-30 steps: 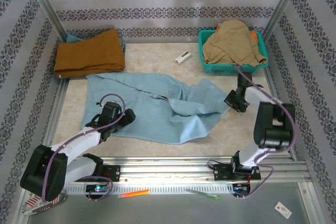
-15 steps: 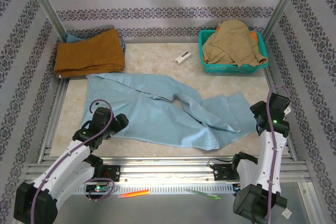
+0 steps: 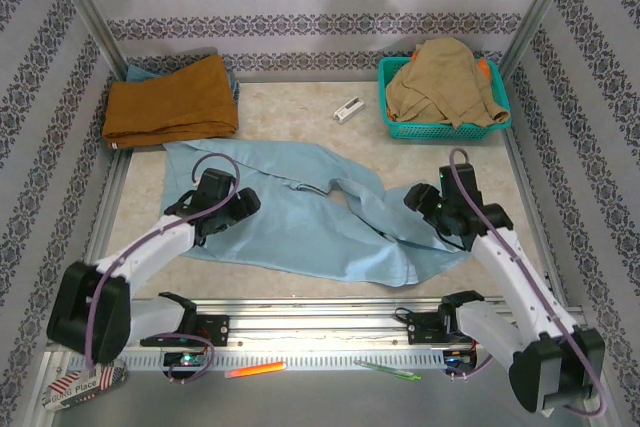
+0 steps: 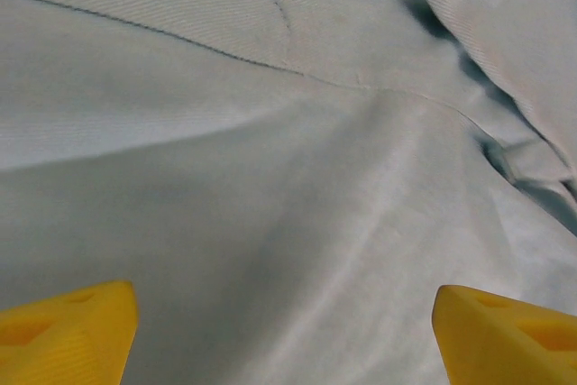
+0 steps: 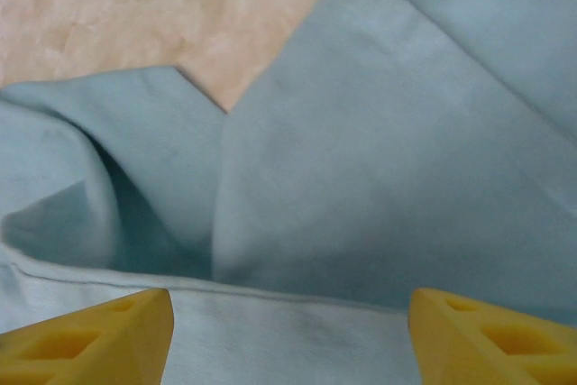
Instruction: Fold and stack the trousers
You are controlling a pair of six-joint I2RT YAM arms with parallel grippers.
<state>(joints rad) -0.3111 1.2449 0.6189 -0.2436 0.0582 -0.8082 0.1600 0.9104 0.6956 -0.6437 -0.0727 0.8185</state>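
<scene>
The light sky-blue trousers (image 3: 300,222) lie spread and creased across the middle of the table, waist to the left, legs running right. My left gripper (image 3: 243,204) hovers low over the waist end, open. In the left wrist view its yellow fingertips (image 4: 63,331) stand wide apart over smooth cloth (image 4: 288,178). My right gripper (image 3: 420,199) is over the overlapping legs, open. The right wrist view has its fingertips (image 5: 90,335) apart above a hem edge of the trousers (image 5: 361,178), with bare table (image 5: 180,6) beyond.
A folded rust-orange garment (image 3: 170,99) lies at the back left. A teal basket (image 3: 440,131) at the back right holds a tan garment (image 3: 445,77). A small white object (image 3: 347,109) lies on the table behind the trousers. Pens (image 3: 255,369) rest on the front rail.
The left gripper has risen a little over the waist area. The right arm has swung in from the right side over the legs. The legs stay spread rightward.
</scene>
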